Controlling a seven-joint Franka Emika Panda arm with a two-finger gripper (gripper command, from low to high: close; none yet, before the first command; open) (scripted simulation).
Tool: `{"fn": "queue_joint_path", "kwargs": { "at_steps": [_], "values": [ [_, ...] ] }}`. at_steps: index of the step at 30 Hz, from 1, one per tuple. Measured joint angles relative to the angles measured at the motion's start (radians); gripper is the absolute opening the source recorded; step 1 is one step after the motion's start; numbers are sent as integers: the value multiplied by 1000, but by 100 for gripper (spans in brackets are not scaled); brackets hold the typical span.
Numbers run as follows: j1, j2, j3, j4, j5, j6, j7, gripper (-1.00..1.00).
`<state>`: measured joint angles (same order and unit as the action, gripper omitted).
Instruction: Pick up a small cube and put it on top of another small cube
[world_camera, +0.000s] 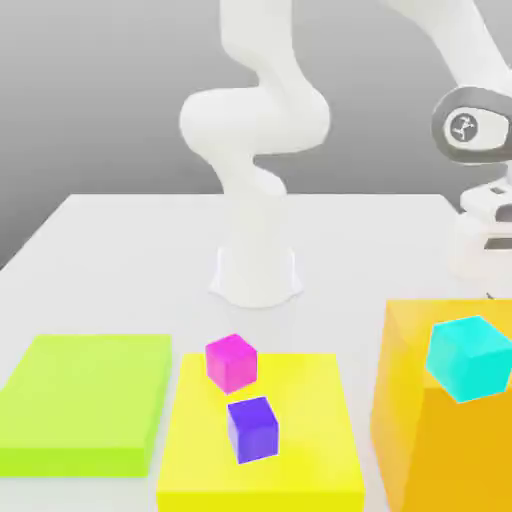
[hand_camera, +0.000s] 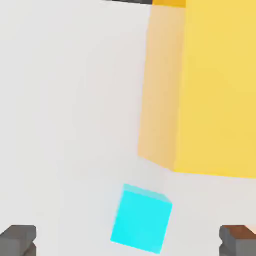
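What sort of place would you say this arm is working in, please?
Most likely a simulated tabletop test scene: a plain white table, flat-coloured blocks such as the magenta cube and orange block, and an empty grey backdrop.

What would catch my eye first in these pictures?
The white robot arm rises from the middle of the table, with bright blocks nearer the camera: a magenta cube and a violet cube on a yellow slab. On the exterior view's right, a big cyan cube sits on a tall orange block.
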<state>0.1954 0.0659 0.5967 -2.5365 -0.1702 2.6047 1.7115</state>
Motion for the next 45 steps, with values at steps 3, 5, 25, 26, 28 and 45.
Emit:
{"fn": "queue_joint_path", "kwargs": {
  "at_steps": [3, 5, 25, 26, 28, 45],
  "values": [
    [26, 70, -29, -23, -44, 61, 115, 0],
    [45, 114, -45, -40, -59, 103, 182, 0],
    [157, 272, -231, -18, -242, 251, 360, -100],
    [139, 244, -206, -25, -209, 232, 336, -100],
    [107, 188, -160, -41, -141, 195, 284, -100],
    [169, 274, 71, 212, -303, 41, -353, -100]
  ]
}}
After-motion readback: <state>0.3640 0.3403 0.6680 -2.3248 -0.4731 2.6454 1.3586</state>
